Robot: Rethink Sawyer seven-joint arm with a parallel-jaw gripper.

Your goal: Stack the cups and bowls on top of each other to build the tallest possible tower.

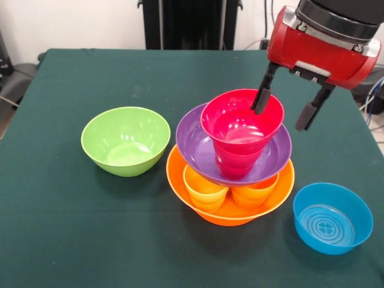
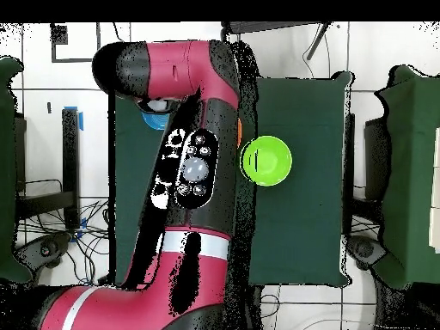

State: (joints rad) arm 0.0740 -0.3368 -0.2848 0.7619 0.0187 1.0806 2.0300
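even, bright light; soft shadows

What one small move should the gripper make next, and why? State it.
Probably lift the gripper straight up and clear. Its fingers are spread, one just inside the rim of the red bowl and one outside, so nothing looks held. The red bowl already sits on a red cup in the purple bowl. A sideways pull might tip the tower.

Overhead: your arm [image 2: 193,172] hides tower, only orange sliver [image 2: 238,133] showing at lime green bowl's [image 2: 266,161] 10–11 o'clock; light blue bowl [image 2: 155,119] mostly covered. Front: purple bowl [image 1: 198,147] hides orange cups' [image 1: 205,191] rims.
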